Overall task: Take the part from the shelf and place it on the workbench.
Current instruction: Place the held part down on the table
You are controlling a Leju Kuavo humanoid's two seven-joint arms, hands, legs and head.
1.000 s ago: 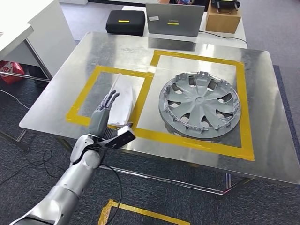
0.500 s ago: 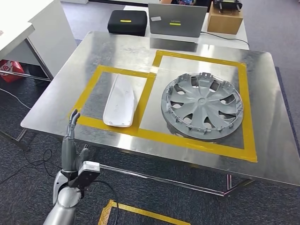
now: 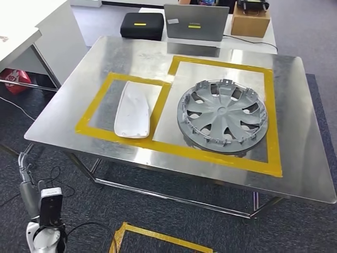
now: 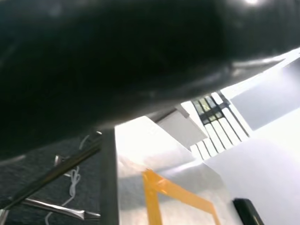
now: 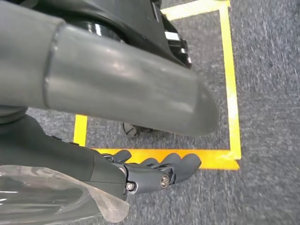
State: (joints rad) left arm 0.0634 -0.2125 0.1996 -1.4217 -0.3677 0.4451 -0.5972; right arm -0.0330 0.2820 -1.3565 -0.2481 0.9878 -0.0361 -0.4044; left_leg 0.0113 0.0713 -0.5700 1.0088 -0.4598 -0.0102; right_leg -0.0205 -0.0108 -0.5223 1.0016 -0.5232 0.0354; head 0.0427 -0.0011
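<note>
Part (image 3: 132,110) lies on workbench (image 3: 79,79); left hand (image 3: 27,184) open, empty.

I see the steel workbench (image 3: 79,100) marked with yellow tape (image 3: 159,113) in two adjoining rectangles. The white part (image 3: 132,110) lies flat inside the left rectangle, its near end just touching the tape. A grey wheel cover (image 3: 221,116) lies in the larger right rectangle, well apart from it

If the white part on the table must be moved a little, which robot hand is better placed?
The left robot hand: it is raised near the table's left side, where the white part lies. The right robot hand hangs over the carpet.
</note>
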